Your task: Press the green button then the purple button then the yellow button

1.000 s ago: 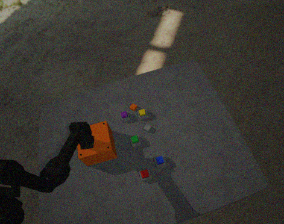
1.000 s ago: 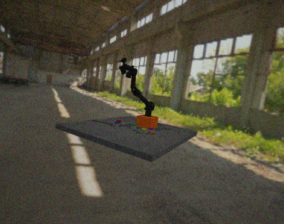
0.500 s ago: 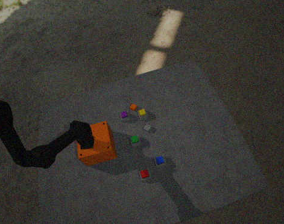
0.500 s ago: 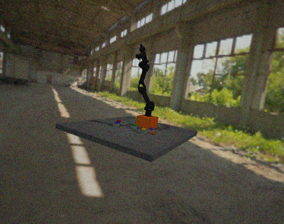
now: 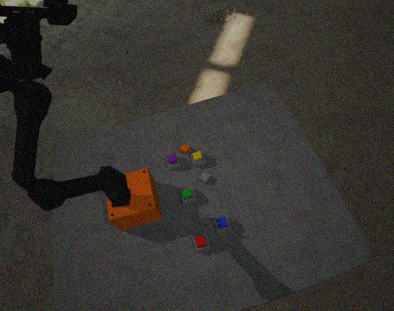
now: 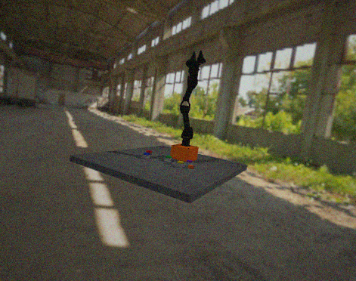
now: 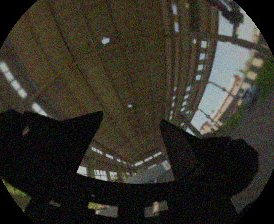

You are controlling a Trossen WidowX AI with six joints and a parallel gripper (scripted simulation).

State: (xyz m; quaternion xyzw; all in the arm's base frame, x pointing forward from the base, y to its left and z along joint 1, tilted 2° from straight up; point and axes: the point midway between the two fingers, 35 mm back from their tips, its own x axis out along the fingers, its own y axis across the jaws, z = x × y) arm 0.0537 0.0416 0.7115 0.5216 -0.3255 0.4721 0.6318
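Observation:
The green button point(image 5: 186, 193) point(image 6: 168, 157) sits on the dark slab, right of the arm's orange base in the top view. The purple button point(image 5: 171, 159) point(image 6: 189, 162) and the yellow button point(image 5: 197, 156) point(image 6: 181, 162) stand side by side farther back in that view. My gripper point(image 6: 197, 57) point(image 7: 132, 118) is open and empty. It points up, high above the base and far from all the buttons. The wrist view shows its two fingertips apart against the roof of the hall. In the top view the fingertips cannot be made out.
A red button point(image 5: 201, 242) point(image 6: 149, 152) and a blue button point(image 5: 222, 222) point(image 6: 147, 154) sit close together, nearer the front in the top view. An orange block point(image 5: 185, 149) point(image 6: 191, 167) lies beside the yellow and purple buttons. A grey block point(image 5: 204, 177) lies between yellow and green. The orange base point(image 5: 140, 205) point(image 6: 184, 152) stands on the slab point(image 5: 282, 201) point(image 6: 141, 175).

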